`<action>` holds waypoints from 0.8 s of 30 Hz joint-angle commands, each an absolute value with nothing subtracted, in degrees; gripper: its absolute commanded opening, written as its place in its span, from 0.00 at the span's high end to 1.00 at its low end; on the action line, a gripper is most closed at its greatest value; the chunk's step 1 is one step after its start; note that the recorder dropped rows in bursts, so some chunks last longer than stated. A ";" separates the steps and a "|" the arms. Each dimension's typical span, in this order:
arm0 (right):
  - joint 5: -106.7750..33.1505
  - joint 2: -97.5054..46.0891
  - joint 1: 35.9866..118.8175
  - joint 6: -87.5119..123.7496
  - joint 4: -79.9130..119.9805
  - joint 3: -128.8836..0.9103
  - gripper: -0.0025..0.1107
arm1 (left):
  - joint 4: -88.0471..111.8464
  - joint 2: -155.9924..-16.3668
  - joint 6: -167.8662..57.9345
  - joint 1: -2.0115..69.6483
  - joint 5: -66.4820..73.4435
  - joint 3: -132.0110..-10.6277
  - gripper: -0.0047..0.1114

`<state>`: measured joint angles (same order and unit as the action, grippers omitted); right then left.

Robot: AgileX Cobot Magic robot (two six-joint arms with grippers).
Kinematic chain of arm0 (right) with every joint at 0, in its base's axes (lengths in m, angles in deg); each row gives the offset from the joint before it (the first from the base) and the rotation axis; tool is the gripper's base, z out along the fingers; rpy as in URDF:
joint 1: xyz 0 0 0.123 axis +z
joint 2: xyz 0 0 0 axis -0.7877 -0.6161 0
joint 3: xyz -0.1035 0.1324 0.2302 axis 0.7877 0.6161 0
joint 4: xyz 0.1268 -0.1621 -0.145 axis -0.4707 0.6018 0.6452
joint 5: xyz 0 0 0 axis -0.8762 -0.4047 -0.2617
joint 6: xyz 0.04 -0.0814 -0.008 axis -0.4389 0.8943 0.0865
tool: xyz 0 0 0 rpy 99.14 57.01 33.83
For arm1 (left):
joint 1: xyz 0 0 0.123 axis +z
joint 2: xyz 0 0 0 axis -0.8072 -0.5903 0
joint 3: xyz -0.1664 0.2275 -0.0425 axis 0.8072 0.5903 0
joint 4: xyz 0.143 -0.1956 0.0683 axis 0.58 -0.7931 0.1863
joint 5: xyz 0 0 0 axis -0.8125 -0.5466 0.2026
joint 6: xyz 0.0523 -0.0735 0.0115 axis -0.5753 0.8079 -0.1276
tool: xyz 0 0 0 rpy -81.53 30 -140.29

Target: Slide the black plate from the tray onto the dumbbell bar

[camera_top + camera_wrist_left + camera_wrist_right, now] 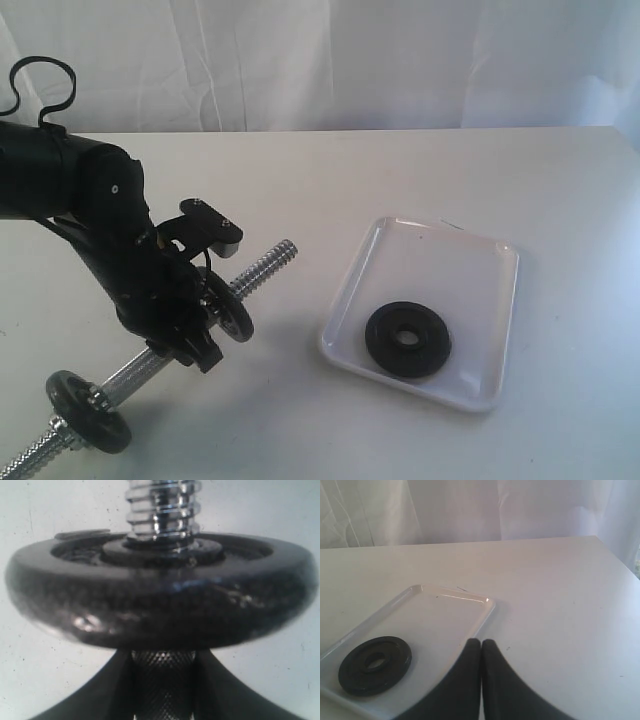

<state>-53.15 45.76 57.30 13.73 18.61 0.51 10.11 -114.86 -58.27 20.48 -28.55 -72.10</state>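
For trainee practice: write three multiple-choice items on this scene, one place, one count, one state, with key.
1. Where does the black plate lie? A in the tray; B on the bare table; C held aloft.
2. How many thin discs sit on the dumbbell bar? A none; B two; C four.
3. The right pincer is: A wide open; B shut, empty; C shut on the plate.
Key: A, it lies flat inside the rim; B, one on either side of the left pincer; B, its fingers meet with nothing between.

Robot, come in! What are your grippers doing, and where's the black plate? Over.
Left gripper clamped on dumbbell bar. Right gripper shut, empty. Black plate flat in tray, untouched. Bar's threaded end bare, nothing blocking.
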 commanded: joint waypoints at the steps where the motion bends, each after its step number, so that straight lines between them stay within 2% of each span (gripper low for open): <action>1: -52.52 46.09 57.54 13.73 18.48 0.91 0.98 | 9.41 -112.29 -58.22 20.51 -29.14 -72.96 0.96; 11: -50.99 46.09 57.54 13.73 18.48 0.91 0.98 | 9.41 -112.29 -58.22 20.51 -29.26 -72.96 0.96; 20: -42.68 46.09 57.54 13.73 18.48 0.91 0.98 | 9.41 -112.29 -58.22 20.51 -29.26 -72.96 0.96; 24: -33.20 46.09 57.54 11.60 18.37 0.91 0.98 | 9.41 -112.03 -58.22 20.40 -30.09 -72.96 0.96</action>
